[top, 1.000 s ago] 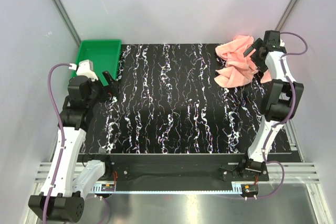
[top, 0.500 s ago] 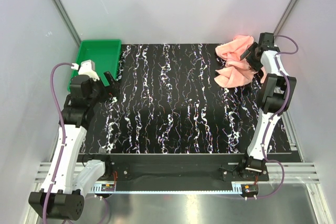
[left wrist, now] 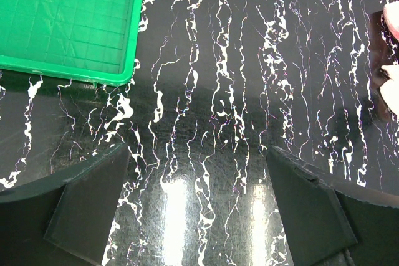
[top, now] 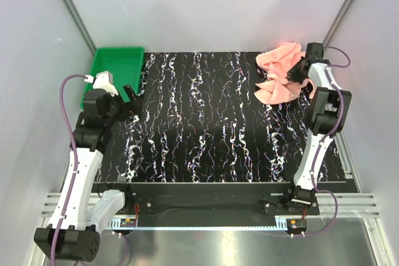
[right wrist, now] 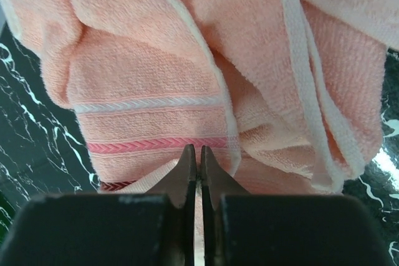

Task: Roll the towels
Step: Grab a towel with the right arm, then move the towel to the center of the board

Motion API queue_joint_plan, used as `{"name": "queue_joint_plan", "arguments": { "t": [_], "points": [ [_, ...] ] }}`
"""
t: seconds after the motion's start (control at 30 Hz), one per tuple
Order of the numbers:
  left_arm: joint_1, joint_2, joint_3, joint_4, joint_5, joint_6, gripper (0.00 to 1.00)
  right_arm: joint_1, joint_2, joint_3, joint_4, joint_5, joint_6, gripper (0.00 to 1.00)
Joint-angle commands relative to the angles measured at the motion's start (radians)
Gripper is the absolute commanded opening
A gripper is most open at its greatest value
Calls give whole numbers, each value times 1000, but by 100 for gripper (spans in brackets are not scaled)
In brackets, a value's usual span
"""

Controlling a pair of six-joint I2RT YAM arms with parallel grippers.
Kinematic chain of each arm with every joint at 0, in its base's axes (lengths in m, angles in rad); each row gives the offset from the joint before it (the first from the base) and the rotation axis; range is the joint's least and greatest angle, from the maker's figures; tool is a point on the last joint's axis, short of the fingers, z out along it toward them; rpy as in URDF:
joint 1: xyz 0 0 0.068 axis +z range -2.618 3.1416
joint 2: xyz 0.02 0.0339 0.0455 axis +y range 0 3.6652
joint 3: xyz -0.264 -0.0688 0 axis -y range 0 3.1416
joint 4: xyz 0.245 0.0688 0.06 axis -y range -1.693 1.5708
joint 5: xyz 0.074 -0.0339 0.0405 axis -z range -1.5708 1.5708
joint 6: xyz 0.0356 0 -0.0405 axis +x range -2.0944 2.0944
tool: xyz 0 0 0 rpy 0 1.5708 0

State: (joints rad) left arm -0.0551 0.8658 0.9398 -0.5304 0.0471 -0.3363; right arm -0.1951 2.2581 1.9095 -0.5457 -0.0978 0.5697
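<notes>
The towels [top: 278, 74] lie in a crumpled salmon-pink heap at the table's far right corner. In the right wrist view the towel [right wrist: 156, 73] fills the picture, with a white braid and a darker pink woven band near its hem. My right gripper [top: 293, 76] is down on the heap's right side. Its jaws [right wrist: 194, 152] are pressed together, with a pale fold of the hem running into them. My left gripper [top: 132, 96] hovers over the table's left side beside the green tray, wide open [left wrist: 196, 151] and holding nothing. A sliver of towel [left wrist: 391, 20] shows at that view's right edge.
An empty green tray [top: 116, 66] sits at the far left corner, seen close in the left wrist view [left wrist: 62, 23]. The black marbled table top [top: 206, 116] stretches between the two arms. Pale walls stand close on both sides.
My right gripper has dropped onto the towel heap and gone from open to shut. The left arm has barely moved.
</notes>
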Motion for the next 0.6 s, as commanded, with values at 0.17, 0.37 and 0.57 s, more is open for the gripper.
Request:
{"name": "queue_joint_plan", "arguments": {
  "t": [0.17,0.37,0.57],
  "points": [
    [-3,-4,25,18,16,19,99,48,-201,-29,55,-78,-1,0],
    [-3,4,25,17,16,20,99,250,-304,258,-98,-8,-187,0],
    [-3,2,22,17,7,20,99,505,-400,620,-235,-10,-274,0]
  ]
}}
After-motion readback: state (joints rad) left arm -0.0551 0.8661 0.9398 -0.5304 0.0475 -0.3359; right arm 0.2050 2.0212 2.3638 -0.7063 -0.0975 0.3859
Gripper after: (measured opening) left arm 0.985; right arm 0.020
